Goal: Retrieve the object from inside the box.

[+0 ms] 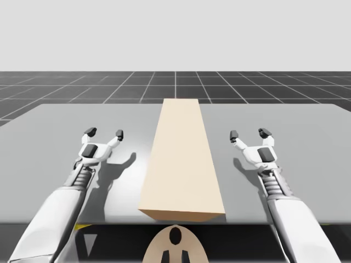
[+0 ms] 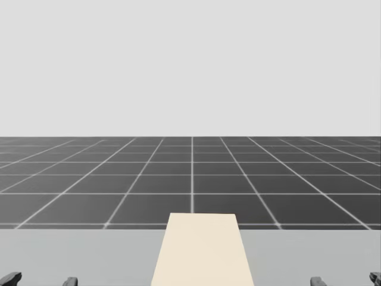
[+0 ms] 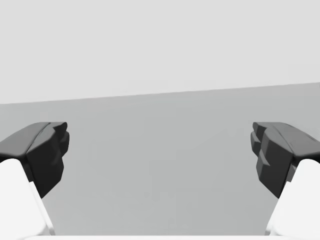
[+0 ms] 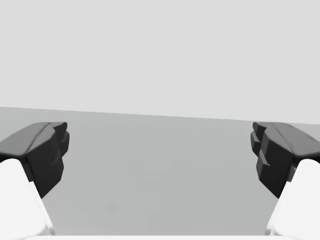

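left pincer [image 1: 104, 132]: fingers spread, empty
right pincer [image 1: 249, 133]: fingers spread, empty
box [image 1: 182, 164]: on surface [image 1: 307, 148], between both pincers

The high view looks down on the table [image 1: 55, 126] and tan box [image 1: 184, 159]. The lower head view shares both. Wrist views skim the table closely.

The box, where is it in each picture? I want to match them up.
High view: the box lies lengthwise down the middle of the table, between my left hand and right hand, touching neither.
Head view: the box sits at the bottom middle.
Left wrist view: grey table ahead of my open left hand.
Right wrist view: grey table ahead of my open right hand.
Shared landmark: the grey table.
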Available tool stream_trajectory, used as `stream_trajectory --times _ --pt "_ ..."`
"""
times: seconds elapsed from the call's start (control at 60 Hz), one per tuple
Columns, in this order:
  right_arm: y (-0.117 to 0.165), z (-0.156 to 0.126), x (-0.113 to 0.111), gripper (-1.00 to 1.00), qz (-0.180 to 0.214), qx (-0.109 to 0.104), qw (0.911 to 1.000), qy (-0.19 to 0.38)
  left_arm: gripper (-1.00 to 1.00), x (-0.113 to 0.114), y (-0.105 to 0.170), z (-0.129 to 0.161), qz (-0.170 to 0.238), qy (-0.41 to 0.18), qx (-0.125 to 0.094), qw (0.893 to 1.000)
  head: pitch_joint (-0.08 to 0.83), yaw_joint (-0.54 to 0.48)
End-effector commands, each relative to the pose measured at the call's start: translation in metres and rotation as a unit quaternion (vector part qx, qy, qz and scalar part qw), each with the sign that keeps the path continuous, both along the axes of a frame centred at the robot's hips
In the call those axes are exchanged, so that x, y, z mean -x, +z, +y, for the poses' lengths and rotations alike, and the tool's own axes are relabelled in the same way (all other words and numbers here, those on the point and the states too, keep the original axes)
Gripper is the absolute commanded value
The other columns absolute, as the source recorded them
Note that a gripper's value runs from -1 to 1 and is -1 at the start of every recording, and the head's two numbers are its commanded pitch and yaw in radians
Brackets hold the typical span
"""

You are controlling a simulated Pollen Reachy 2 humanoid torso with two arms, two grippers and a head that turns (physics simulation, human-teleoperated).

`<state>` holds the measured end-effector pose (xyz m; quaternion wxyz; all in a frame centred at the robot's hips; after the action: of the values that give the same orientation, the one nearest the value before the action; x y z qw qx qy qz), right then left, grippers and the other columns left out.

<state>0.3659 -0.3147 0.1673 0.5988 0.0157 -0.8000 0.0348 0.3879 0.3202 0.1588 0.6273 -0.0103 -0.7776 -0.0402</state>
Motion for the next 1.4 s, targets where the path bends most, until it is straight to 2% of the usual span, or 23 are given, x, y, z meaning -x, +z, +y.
stream_trajectory --times 0.017,0.15,0.267,0.283,0.333,0.35,0.383,0.4,0.45,0.467,0.5,0.517,0.55,0.567,0.617,0.633,0.683,0.7,0.8,0.933,1.167,1.3,1.4 --pt "-0.001 -0.001 -0.001 -1.0 0.001 -0.006 1.0 0.007 -1.0 -0.005 -0.002 0.001 -0.007 -0.005 0.001 1.0 -0.001 0.01" --pt "-0.004 0.002 -0.001 -1.0 0.006 -0.002 0.9994 0.034 -1.0 -0.005 -0.003 0.001 -0.002 -0.007 -0.002 1.0 -0.003 0.01" --pt "-0.01 0.008 0.002 -1.0 0.03 0.008 0.9927 0.116 -1.0 -0.007 -0.01 -0.002 0.032 -0.034 -0.026 0.999 -0.002 0.01" --pt "-0.012 0.012 0.004 -1.0 0.037 0.01 0.9877 0.151 -1.0 -0.008 -0.012 -0.003 0.032 -0.034 -0.032 0.998 -0.002 0.01" --pt "-0.012 0.016 0.008 -1.0 0.037 0.008 0.9816 0.187 -1.0 -0.007 -0.012 -0.005 0.037 -0.046 -0.033 0.998 -0.001 0.01" --pt "-0.012 0.021 0.011 -1.0 0.035 0.001 0.9753 0.218 -1.0 -0.006 -0.013 -0.007 0.04 -0.06 -0.042 0.996 0.0 0.01" --pt "-0.011 0.025 0.014 -1.0 0.035 -0.001 0.9708 0.237 -1.0 -0.005 -0.014 -0.009 0.04 -0.069 -0.047 0.996 0.0 0.01" --pt "-0.01 0.03 0.018 -1.0 0.03 0.002 0.9649 0.261 -1.0 -0.003 -0.014 -0.012 0.045 -0.086 -0.05 0.994 0.001 0.01" --pt "-0.009 0.036 0.023 -1.0 0.026 0.005 0.9571 0.288 -1.0 -0.001 -0.015 -0.015 0.045 -0.1 -0.056 0.992 0.001 0.01" --pt "-0.008 0.04 0.028 -1.0 0.02 0.009 0.9502 0.311 -1.0 0.001 -0.016 -0.018 0.048 -0.12 -0.065 0.99 0.001 0.01" --pt "-0.007 0.043 0.03 -1.0 0.017 0.014 0.9465 0.322 -1.0 0.002 -0.016 -0.02 0.047 -0.124 -0.071 0.989 0.001 0.01" --pt "-0.006 0.047 0.035 -1.0 0.01 0.014 0.9387 0.344 -1.0 0.003 -0.017 -0.023 0.045 -0.127 -0.074 0.988 0.002 0.01" --pt "-0.005 0.05 0.039 -1.0 0.005 0.013 0.932 0.362 -1.0 0.005 -0.017 -0.024 0.045 -0.137 -0.073 0.987 0.002 0.01" --pt "-0.004 0.053 0.043 -1.0 -0.001 0.017 0.924 0.382 -1.0 0.007 -0.017 -0.027 0.043 -0.157 -0.077 0.984 0.002 0.0" --pt "-0.004 0.056 0.047 -1.0 -0.004 0.02 0.9164 0.4 -1.0 0.011 -0.017 -0.03 0.041 -0.181 -0.08 0.979 0.003 0.0" --pt "-0.004 0.059 0.051 -1.0 -0.007 0.026 0.9104 0.413 -1.0 0.015 -0.017 -0.033 0.039 -0.212 -0.085 0.973 0.004 0.01" --pt "-0.004 0.061 0.054 -1.0 -0.008 0.034 0.9061 0.422 -1.0 0.019 -0.017 -0.038 0.038 -0.231 -0.09 0.968 0.005 0.0" --pt "-0.005 0.063 0.056 -1.0 -0.008 0.039 0.9025 0.429 -1.0 0.023 -0.017 -0.042 0.036 -0.251 -0.099 0.962 0.006 0.0" --pt "-0.008 0.067 0.058 -1.0 -0.003 0.054 0.898 0.437 -1.0 0.032 -0.017 -0.051 0.033 -0.294 -0.111 0.949 0.008 0.0" --pt "-0.009 0.069 0.06 -1.0 0.002 0.056 0.8938 0.445 -1.0 0.046 -0.019 -0.062 0.038 -0.362 -0.124 0.923 0.011 0.0" --pt "-0.01 0.071 0.063 -1.0 0.002 0.064 0.8868 0.458 -1.0 0.059 -0.022 -0.074 0.053 -0.417 -0.141 0.896 0.012 0.0" --pt "-0.011 0.071 0.063 -1.0 0.001 0.068 0.8847 0.461 -1.0 0.059 -0.025 -0.078 0.061 -0.43 -0.141 0.89 0.016 0.01" --pt "-0.013 0.071 0.067 -1.0 -0.001 0.075 0.8819 0.465 -1.0 0.053 -0.026 -0.086 0.06 -0.44 -0.123 0.887 0.016 0.01"
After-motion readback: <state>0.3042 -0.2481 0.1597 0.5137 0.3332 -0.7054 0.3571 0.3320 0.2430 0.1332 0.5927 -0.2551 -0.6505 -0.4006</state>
